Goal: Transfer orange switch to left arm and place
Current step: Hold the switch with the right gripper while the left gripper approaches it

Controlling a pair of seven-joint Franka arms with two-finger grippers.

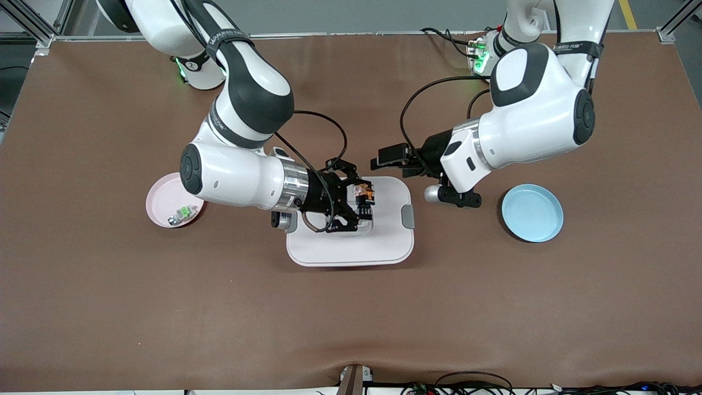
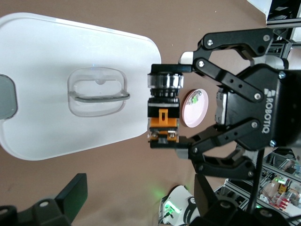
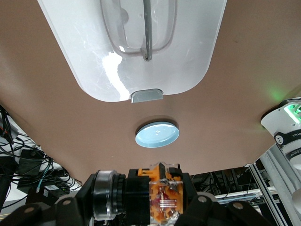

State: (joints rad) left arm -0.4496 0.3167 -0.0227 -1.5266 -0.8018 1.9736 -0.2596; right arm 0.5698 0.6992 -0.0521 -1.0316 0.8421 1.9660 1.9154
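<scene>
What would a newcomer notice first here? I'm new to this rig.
The right hand, shut on the orange switch, hangs over the white box at the table's middle. The left hand is moving, open, above the table beside the box, between it and the blue plate.

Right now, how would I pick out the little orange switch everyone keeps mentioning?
Find the big white box in the middle of the brown table. Over its lid, the right gripper has its jaws shut on a tiny part: the orange switch. Its orange-and-black body with a round black cap sets it apart from the green-and-silver component lying on the pink plate.
</scene>
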